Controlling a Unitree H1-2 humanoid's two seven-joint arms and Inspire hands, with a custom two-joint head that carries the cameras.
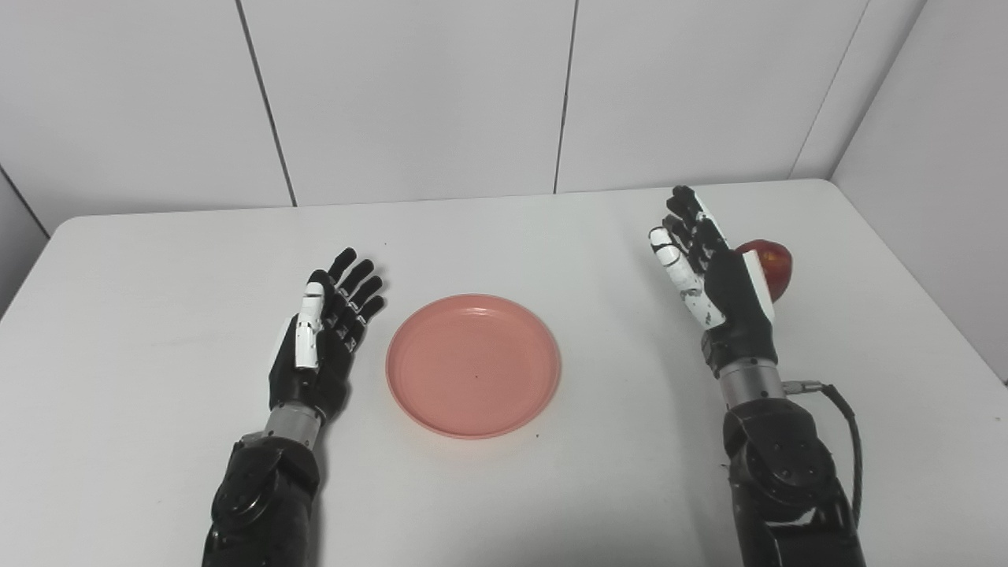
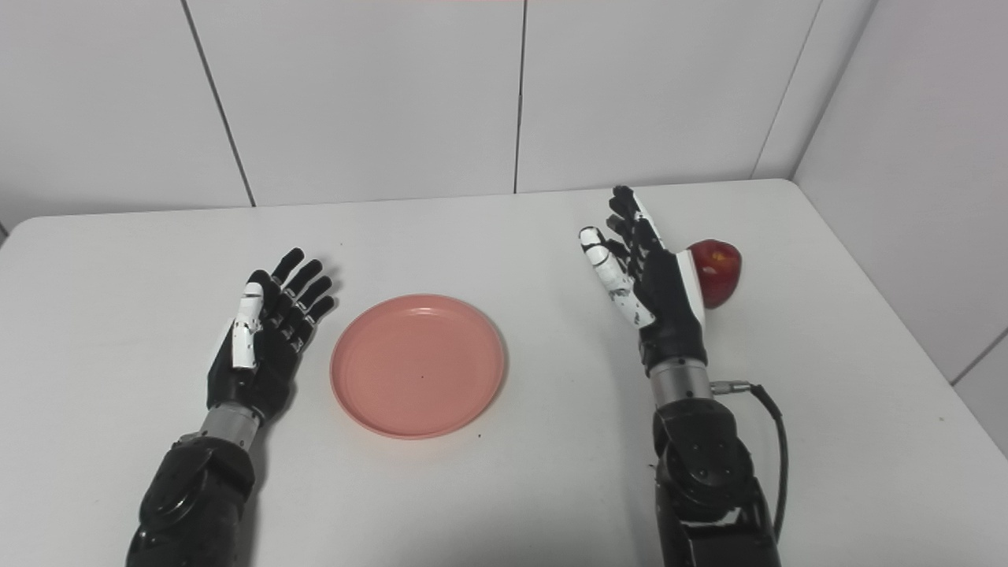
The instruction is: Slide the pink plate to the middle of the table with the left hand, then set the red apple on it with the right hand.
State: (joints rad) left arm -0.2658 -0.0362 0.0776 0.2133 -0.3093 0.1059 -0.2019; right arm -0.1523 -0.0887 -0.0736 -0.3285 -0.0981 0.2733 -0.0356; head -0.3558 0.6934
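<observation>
Right hand (image 1: 713,276) stands upright at the right of the frame, fingers close together and holding nothing; the red apple (image 1: 776,268) sits just behind it, partly hidden. Left hand (image 1: 327,331) lies open at lower left, fingers apart, just beside the pink plate (image 1: 473,365) without touching it. That plate rests mid-frame on the white table (image 1: 157,260). No readable writing shows anywhere.

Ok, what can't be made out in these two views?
- Red apple: its left part sits behind the right hand in both views, so contact can't be judged.
- Both arms: cut off by the bottom edge.
</observation>
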